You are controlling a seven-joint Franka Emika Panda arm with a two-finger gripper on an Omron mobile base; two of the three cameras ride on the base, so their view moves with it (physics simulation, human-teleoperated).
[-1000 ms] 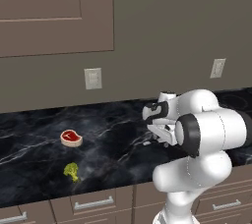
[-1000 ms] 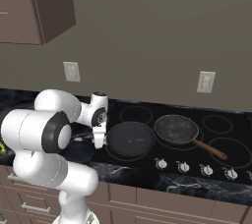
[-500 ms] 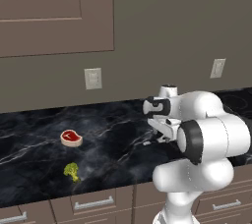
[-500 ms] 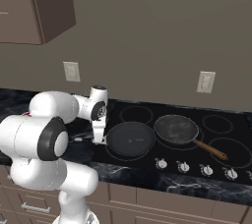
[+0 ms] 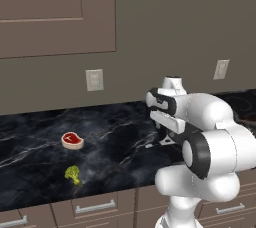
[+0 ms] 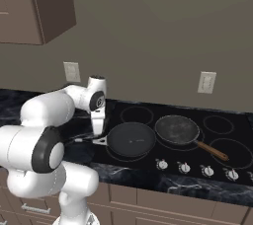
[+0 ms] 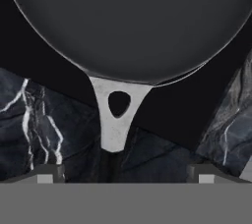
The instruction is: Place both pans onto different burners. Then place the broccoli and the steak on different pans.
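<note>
**A:** Jaws are spread wide with nothing between them. In the hand view the gripper (image 7: 120,176) hangs over the long black handle (image 7: 115,115) of the black pan (image 7: 133,21), with one fingertip (image 7: 47,173) far out to one side of it and the other far out on the opposite side. Neither one touches the handle.

**B:** OK, so where's everything else? Go left to right for me.

**A:** Sure. In the left base view the steak (image 5: 72,140) lies flat on the dark marble counter (image 5: 115,142), well left of the arm, and the broccoli (image 5: 72,174) is just in front of it, nearer the counter edge. They're near each other but not touching. There's a wall outlet (image 5: 94,79) above them.

**B:** And the stove side?

**A:** Right base view: the gripper (image 6: 98,131) points down at the left edge of the cooktop (image 6: 217,135). Black pan (image 6: 131,139) sits on the front left burner (image 6: 114,153), handle sticking out left toward the gripper. Just right of it is the speckled pan (image 6: 177,129) on the middle burner (image 6: 195,144), rims close, can't tell if they touch. Its wooden handle (image 6: 212,150) angles to the front right. Both pans are bare inside. Silver knobs (image 6: 195,168) run along the front edge.
</note>
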